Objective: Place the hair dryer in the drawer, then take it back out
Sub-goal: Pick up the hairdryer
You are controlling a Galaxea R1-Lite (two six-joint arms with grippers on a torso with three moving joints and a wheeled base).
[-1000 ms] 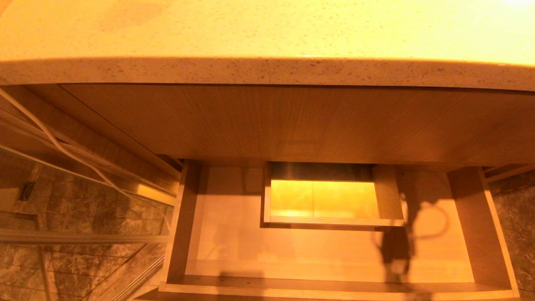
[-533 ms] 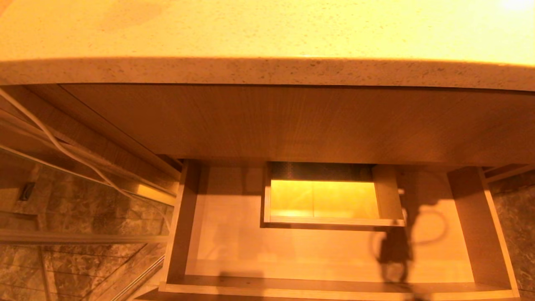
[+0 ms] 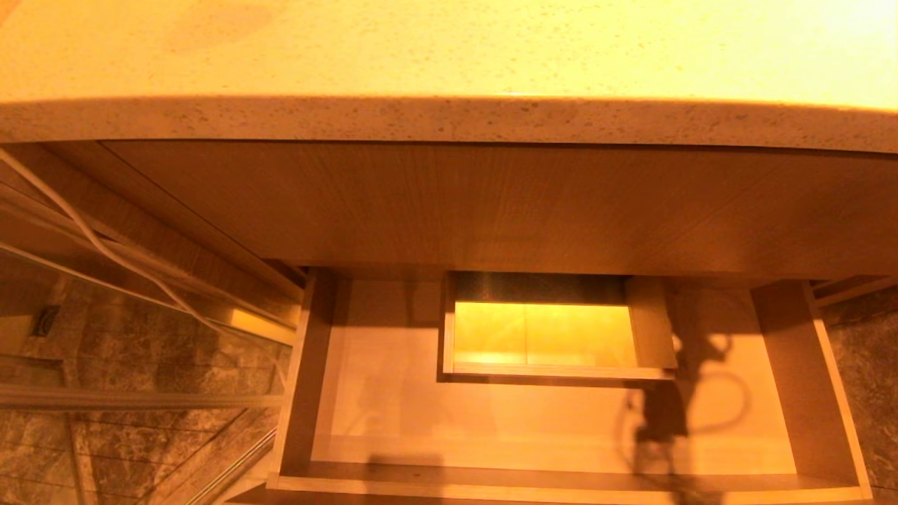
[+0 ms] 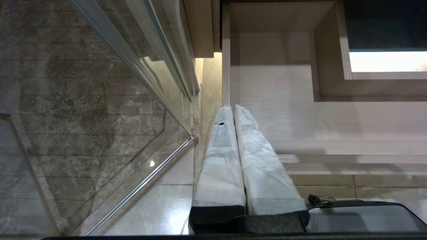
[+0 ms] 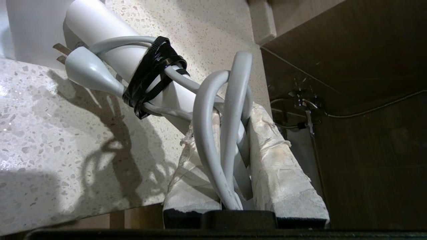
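The drawer stands pulled out under the counter, with a boxed cutout at its back. Nothing lies on its floor; only a dark shadow of the hair dryer and its cord falls at the right. The white hair dryer shows only in the right wrist view, its grey cord looped and tied on with a black strap. My right gripper is shut on its handle and the cord loops, in front of the speckled countertop. My left gripper hangs shut and empty by the drawer's left front corner.
A plain wood panel sits between the drawer and the stone countertop. A glass panel with a metal rail and a white cable stand left of the drawer. A valve and hose hang in the dark cabinet.
The shadow of the dryer and its cord loop has drifted slightly toward the drawer's front. The drawer and the left arm have not moved.
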